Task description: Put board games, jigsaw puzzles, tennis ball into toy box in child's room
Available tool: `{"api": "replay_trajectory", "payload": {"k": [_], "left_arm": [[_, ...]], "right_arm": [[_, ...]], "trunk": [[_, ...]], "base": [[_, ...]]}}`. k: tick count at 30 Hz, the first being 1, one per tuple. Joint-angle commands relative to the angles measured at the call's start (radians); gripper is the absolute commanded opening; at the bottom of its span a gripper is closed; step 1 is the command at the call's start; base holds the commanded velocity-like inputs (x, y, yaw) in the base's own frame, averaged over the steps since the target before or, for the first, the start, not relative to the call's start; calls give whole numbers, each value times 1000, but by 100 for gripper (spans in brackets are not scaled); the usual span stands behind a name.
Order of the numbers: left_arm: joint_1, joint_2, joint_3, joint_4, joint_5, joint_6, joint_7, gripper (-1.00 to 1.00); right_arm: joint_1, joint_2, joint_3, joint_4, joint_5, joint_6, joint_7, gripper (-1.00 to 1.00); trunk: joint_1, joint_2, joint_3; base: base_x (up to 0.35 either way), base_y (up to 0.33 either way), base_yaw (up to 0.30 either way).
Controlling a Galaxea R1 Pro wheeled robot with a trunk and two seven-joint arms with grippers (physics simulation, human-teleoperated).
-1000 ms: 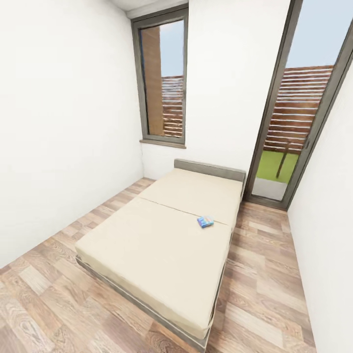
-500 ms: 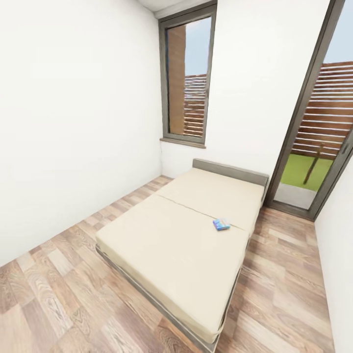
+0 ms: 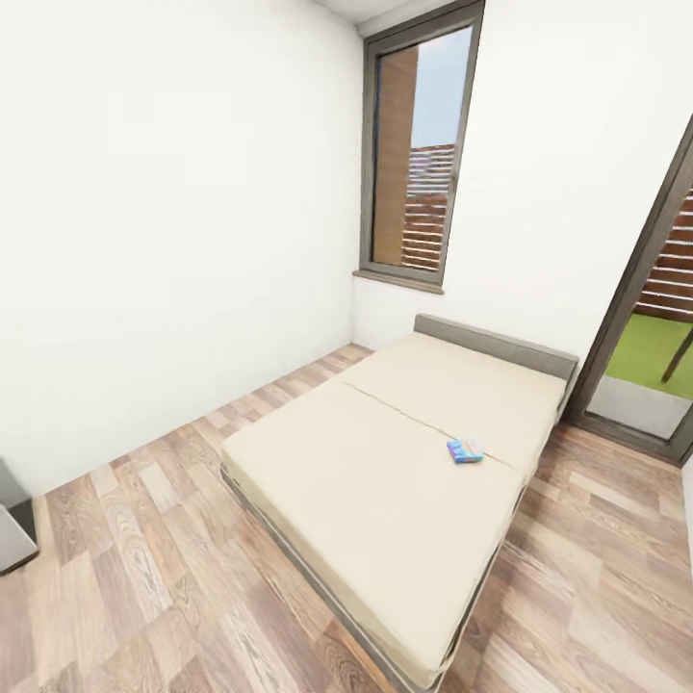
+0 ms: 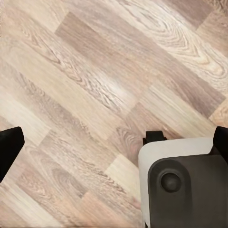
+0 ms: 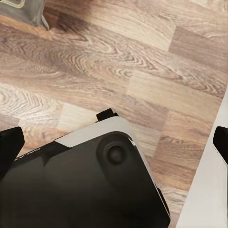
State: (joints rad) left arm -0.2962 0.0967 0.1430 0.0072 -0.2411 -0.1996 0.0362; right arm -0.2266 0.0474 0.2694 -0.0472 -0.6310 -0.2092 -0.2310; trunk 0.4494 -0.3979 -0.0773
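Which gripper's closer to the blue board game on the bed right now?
Right, probably, and only narrowly. The left gripper and right gripper both hang open over the floor, far from the board game, which lies ahead-right on the bed.

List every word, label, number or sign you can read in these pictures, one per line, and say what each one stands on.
No text can be read in any view.
Board game on the bed: its blue printed lid is too small and blurred to read.
Grey object on the floor, in the right wrist view: a pale outline marking, cut off at the picture's edge, not legible.
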Motion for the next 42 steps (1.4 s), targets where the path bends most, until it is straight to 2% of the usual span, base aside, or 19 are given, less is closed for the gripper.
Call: {"api": "replay_trajectory", "payload": {"k": [1, 30, 42], "left_arm": [[-1, 0, 7, 2, -11, -4, 4, 100], [-1, 0, 7, 2, -11, -4, 4, 100], [0, -1, 7, 2, -11, -4, 4, 100]], "right_arm": [[0, 0, 8, 0, -9, -2, -4, 100], [0, 0, 9, 0, -9, -2, -2, 100], [9, -6, 9, 3, -8, -2, -2, 100]], "trunk": [[1, -2, -2], [1, -2, -2], [1, -2, -2]], "base": [[0, -141, 292], [0, -28, 290], [0, 0, 62]]}}
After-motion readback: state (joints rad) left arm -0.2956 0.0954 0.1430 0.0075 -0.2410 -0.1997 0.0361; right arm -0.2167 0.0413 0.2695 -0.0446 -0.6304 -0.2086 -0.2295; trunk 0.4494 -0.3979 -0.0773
